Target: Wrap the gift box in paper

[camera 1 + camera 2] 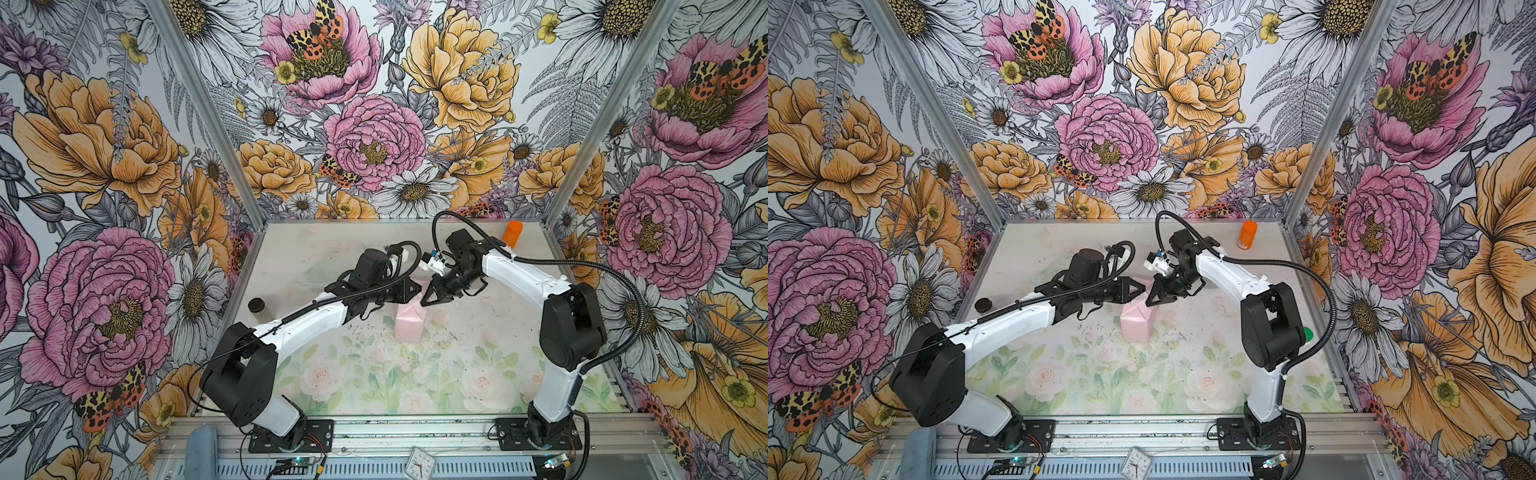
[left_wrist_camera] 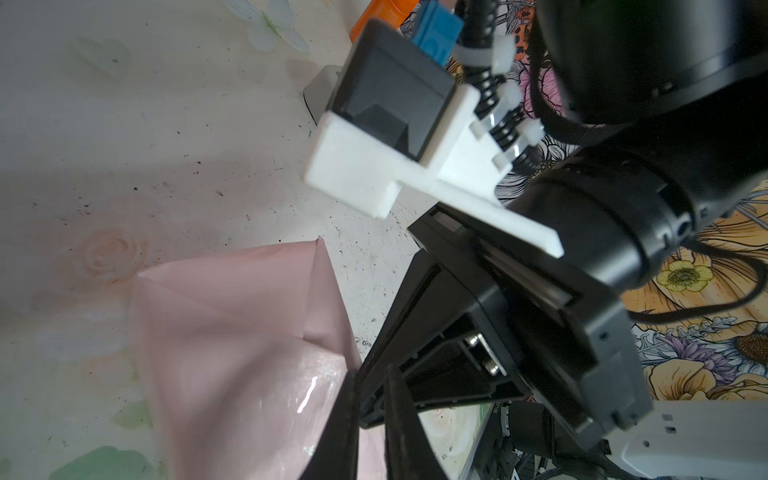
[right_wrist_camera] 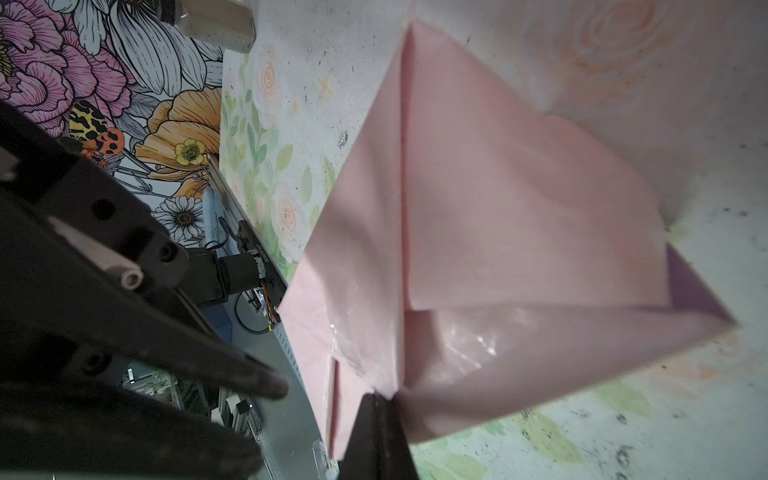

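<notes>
The paper (image 1: 409, 328) (image 1: 1138, 326) is folded pale pink side out into a bundle at mid-table. The gift box is hidden under it. In the right wrist view the paper (image 3: 519, 208) shows creased flaps and a strip of its purple face at one corner. My right gripper (image 3: 380, 399) (image 1: 424, 303) is shut on a pointed fold at the bundle's far end. My left gripper (image 2: 372, 372) (image 1: 1143, 286) hovers just beside that fold, facing the right one. Its jaws stand a narrow gap apart with nothing between them, and the paper (image 2: 232, 332) lies beside and below its fingers.
An orange bottle (image 1: 512, 233) (image 1: 1247, 235) stands at the back right. A dark-capped jar (image 1: 257, 306) sits by the left wall. A green object (image 1: 1307, 334) peeks out behind the right arm. A small clock (image 1: 419, 461) lies on the front rail.
</notes>
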